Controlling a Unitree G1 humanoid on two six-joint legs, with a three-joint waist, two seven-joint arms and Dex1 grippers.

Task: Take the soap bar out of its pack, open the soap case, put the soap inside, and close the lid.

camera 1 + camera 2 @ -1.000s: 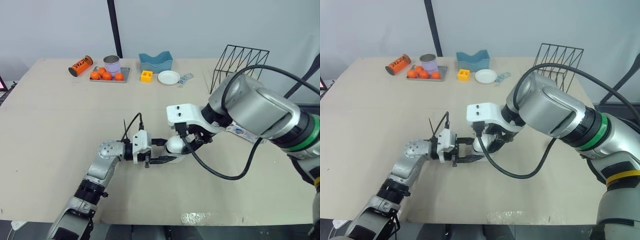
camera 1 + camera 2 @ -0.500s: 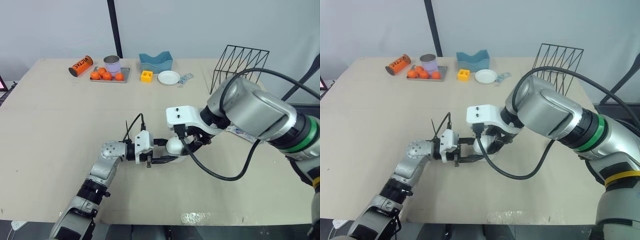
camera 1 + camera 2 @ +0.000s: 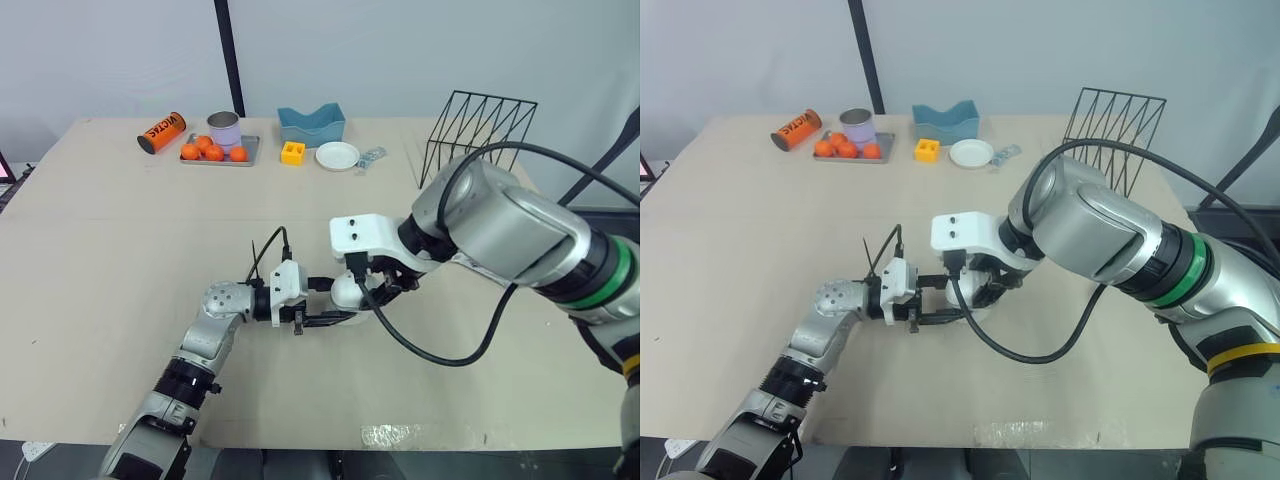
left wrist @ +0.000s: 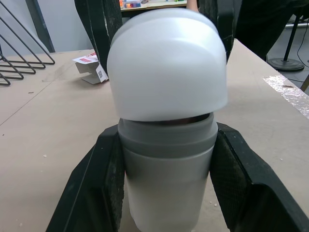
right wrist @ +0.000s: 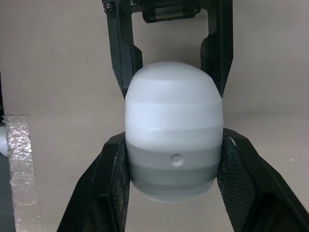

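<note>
Table, far edge, left to right: orange can lying on its side; metal tray with oranges and a cup; yellow block; blue holder; white plate; black wire rack.

Mid-table: left pincer reaches in from the left, low over the table. Its fingers are narrowed onto the soap case, pressed against both sides of the grey base.

White domed lid sits on the base. The left wrist view shows a thin dark gap under its front edge.

Right pincer comes from the right, also clamped on the case. Its fingers touch the lid's sides, at right angles to the left pair.

Case sits centre table, held between both pincers.

Soap pack, a small opened carton, lies on the table beyond the case, apart from it.
</note>
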